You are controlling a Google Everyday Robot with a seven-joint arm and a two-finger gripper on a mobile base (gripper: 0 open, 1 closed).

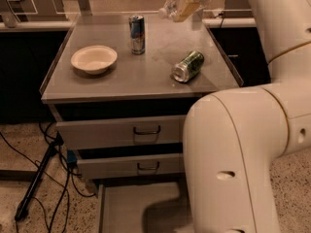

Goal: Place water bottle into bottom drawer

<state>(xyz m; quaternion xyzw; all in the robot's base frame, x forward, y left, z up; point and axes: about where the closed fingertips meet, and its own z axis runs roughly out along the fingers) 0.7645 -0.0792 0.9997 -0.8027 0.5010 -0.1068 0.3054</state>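
Observation:
My gripper point(182, 6) hangs above the far right of the cabinet top, at the top edge of the view. It is shut on the water bottle point(171, 5), a small clear crinkly bottle that sticks out to the left of the fingers and is lifted off the surface. The bottom drawer point(127, 208) is pulled out at the foot of the cabinet, showing a flat grey floor; my white arm hides its right part.
On the cabinet top point(116, 76) stand a white bowl point(94, 58) at the left and an upright blue-silver can point(137, 34). A green can point(188, 66) lies on its side at the right. Two upper drawers point(121, 130) with dark handles are partly pulled out. Cables and a black stand point(36, 178) lie at the left.

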